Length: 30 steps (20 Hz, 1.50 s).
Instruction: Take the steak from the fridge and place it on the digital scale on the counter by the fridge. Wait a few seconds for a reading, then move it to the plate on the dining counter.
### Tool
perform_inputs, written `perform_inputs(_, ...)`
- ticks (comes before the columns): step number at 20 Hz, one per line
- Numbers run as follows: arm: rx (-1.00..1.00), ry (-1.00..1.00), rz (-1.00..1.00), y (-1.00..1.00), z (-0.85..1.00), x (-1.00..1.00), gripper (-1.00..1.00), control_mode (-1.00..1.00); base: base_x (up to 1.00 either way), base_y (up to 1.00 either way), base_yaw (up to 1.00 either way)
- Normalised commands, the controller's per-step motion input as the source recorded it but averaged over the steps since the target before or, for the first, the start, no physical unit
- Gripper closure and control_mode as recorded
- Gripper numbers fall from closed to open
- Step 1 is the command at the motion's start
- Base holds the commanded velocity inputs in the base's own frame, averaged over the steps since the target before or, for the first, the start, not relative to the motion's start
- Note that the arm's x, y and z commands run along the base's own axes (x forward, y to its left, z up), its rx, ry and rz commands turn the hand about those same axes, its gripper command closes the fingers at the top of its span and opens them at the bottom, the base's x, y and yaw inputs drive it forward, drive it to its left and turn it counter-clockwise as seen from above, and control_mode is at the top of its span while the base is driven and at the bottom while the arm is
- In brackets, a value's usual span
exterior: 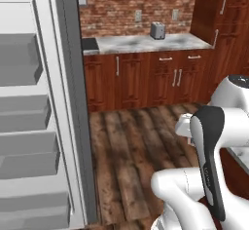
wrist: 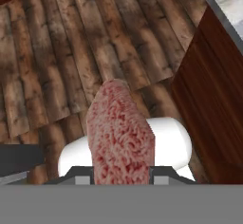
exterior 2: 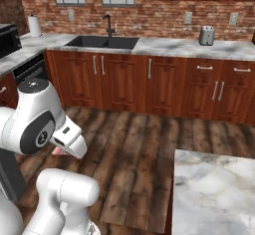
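The steak (wrist: 118,133), a pinkish-red raw slab, stands on edge between the fingers of my gripper (wrist: 121,175), which is shut on it above the wooden floor. A sliver of the steak (exterior 2: 59,151) also peeks out under the arm's wrist in the right base view. The fridge (exterior: 73,87) stands open at the left, its door shelves (exterior: 24,112) facing me. The dining counter (exterior 2: 214,189) lies at the lower right, and its marble edge and wood panel (wrist: 209,99) are just right of the steak in the hand view. The digital scale and the plate are out of view.
Across the plank floor (exterior: 136,141) runs a marble counter (exterior 2: 169,45) over red-brown cabinets, with a sink (exterior 2: 104,42), a toaster (exterior 2: 206,35) and a paper-towel roll (exterior 2: 34,26). My own white arm (exterior: 209,165) fills the near foreground.
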Motion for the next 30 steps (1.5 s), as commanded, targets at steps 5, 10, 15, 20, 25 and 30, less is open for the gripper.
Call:
perform_inputs(5,0.0,0.0,0.0,0.0,0.0,0.0,1.0,1.0,1.0,-0.04,0.02)
perform_inputs(10,0.0,0.0,0.0,0.0,0.0,0.0,1.0,1.0,1.0,-0.05,0.15)
perform_inputs(15,0.0,0.0,0.0,0.0,0.0,0.0,1.0,1.0,1.0,-0.02,0.41)
perform_inputs(20,0.0,0.0,0.0,0.0,0.0,0.0,1.0,1.0,1.0,0.0,0.62)
perform_inputs(25,0.0,0.0,0.0,0.0,0.0,0.0,1.0,1.0,1.0,0.0,0.73)
perform_inputs(30,0.0,0.0,0.0,0.0,0.0,0.0,1.0,1.0,1.0,-0.02,0.76)
